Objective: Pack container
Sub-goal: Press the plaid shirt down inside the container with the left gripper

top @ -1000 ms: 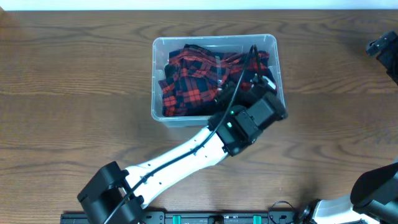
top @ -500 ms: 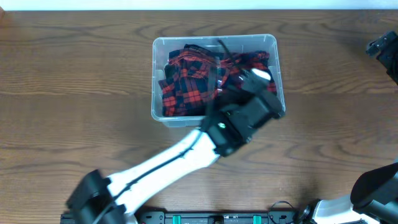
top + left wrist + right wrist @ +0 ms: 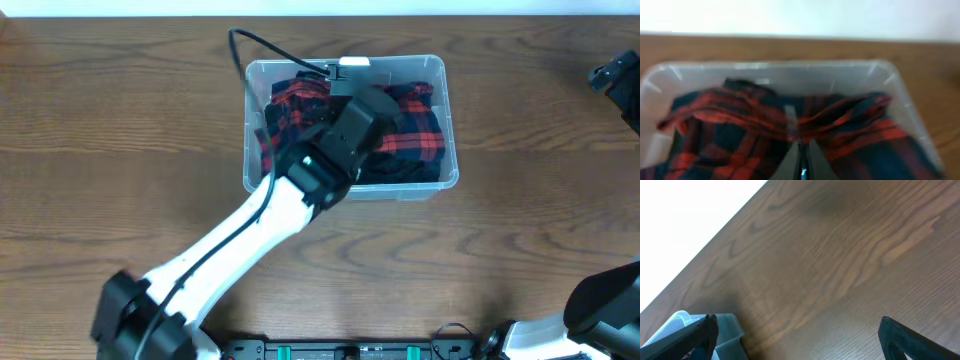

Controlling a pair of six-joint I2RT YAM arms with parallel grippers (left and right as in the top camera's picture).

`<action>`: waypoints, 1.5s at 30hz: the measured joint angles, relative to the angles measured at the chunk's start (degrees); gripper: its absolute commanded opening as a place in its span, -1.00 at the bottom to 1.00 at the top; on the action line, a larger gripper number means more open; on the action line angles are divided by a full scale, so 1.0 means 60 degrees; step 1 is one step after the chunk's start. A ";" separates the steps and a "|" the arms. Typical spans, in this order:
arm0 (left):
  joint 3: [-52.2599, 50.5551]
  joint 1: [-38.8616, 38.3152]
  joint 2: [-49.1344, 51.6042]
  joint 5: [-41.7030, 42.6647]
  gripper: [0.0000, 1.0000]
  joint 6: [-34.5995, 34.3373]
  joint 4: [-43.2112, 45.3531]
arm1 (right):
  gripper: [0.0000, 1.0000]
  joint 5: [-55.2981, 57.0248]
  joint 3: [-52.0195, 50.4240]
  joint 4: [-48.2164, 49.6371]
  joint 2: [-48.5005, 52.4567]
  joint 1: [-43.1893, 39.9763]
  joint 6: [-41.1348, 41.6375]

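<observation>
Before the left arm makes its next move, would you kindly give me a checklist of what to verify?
1. Plaid cloth all inside the container: ok.
2. Left jaws shut: ok, the tips meet just above the cloth.
3. Cloth pinched between the left jaws: cannot tell.
4. Right jaws open: ok.
5. Right arm well away from the container: ok.

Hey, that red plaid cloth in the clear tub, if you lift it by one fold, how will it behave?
The plaid cloth lies crumpled in soft folds, so it would probably hang limp and trail. It looks thin, so likely light. Bunched against the container walls, it might drag on the rim.
</observation>
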 measured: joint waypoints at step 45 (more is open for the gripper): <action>0.0175 0.0867 0.0219 0.0313 -0.88 0.0062 -0.1993 | 0.99 0.0004 0.0000 -0.0025 0.0000 0.0000 0.0000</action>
